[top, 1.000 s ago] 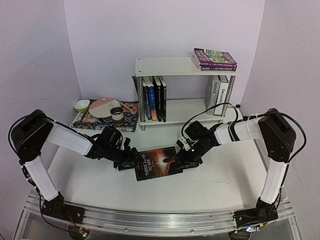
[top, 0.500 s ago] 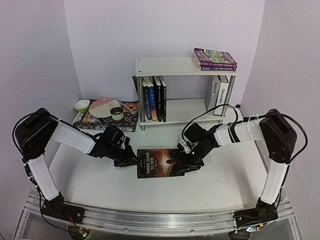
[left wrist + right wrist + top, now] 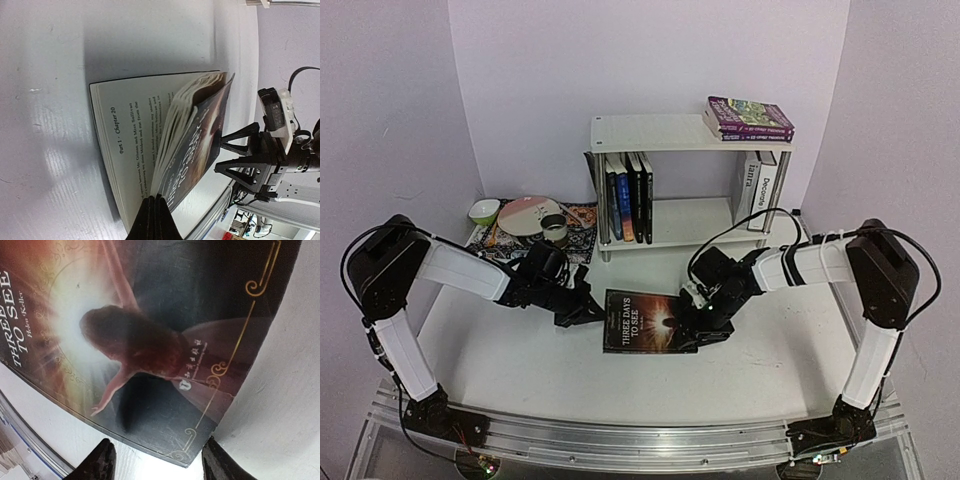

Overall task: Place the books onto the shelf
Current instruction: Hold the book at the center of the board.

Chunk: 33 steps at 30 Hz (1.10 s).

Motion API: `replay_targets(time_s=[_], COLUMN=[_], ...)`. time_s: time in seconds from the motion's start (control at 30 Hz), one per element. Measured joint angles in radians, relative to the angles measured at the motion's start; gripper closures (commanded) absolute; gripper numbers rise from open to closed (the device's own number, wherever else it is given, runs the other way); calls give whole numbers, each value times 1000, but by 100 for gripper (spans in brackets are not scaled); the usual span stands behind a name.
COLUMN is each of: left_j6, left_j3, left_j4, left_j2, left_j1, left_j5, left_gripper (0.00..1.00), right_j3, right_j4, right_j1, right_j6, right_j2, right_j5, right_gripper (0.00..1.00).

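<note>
White table (image 3: 520, 370), smooth and faintly glossy, with soft grey shadows and pale glare streaks across its top in the left wrist view; ribbed aluminium rail (image 3: 640, 442) along its near edge. Plain pale-lilac back wall (image 3: 520, 80), left wall (image 3: 380, 120) and right wall (image 3: 905, 110) enclosing it on three sides, meeting in two vertical corners. Even, diffuse light, brighter on the back wall than on the left wall; blurred clutter (image 3: 240, 227) past the table's edge in the left wrist view, too small to identify
</note>
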Motion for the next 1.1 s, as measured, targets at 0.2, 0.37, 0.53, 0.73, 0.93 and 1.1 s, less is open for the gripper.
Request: replay_targets(time_s=[0.2, 0.37, 0.53, 0.73, 0.93, 1.1], left_j6=[1, 0, 1, 1, 10, 24], left_j3=[9, 10, 16, 22, 31, 55], left_j4=[22, 32, 33, 41, 52, 57], left_j2=[-8, -2, 6, 11, 16, 47], left_j1=[-8, -24, -27, -27, -27, -27], left_j5=[60, 106, 128, 132, 140, 152], left_gripper=[100, 100, 100, 98, 63, 59], right_j3=[-5, -32, -89, -186, -251, -248], right_j4=[-14, -10, 12, 107, 265, 340], right_j1=[25, 97, 164, 261, 378, 385], right_j6=[-66, -201, -359, -563, -758, -834], right_j2=[-34, -115, -172, -236, -246, -190], right_j5=[72, 241, 433, 589, 654, 680], right_gripper=[3, 2, 2, 2, 3, 4])
